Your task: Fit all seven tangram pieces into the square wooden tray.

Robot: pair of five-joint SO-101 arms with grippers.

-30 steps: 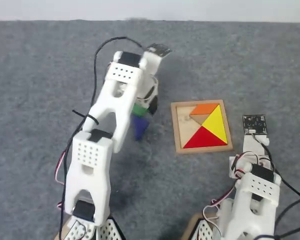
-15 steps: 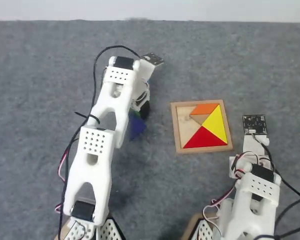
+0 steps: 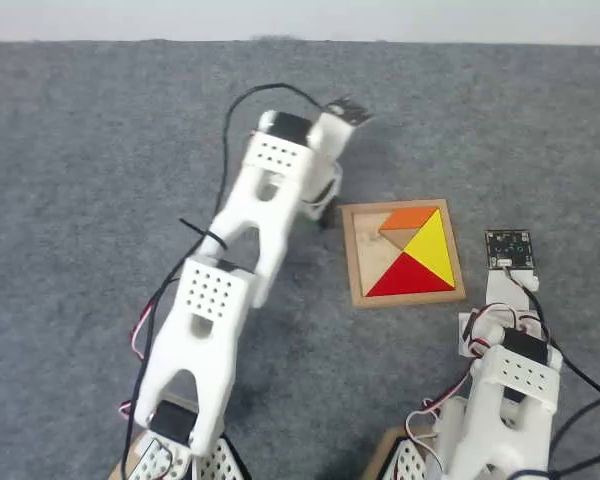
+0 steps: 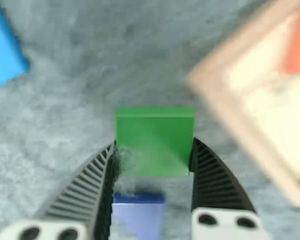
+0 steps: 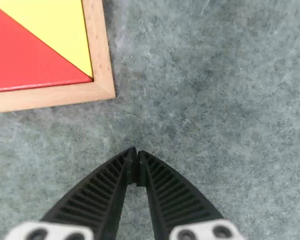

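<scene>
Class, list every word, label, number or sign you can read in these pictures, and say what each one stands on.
No text can be read.
The wooden tray, the green piece and the red piece bear no print.
Any marks on the small circuit board are too small to read.
</scene>
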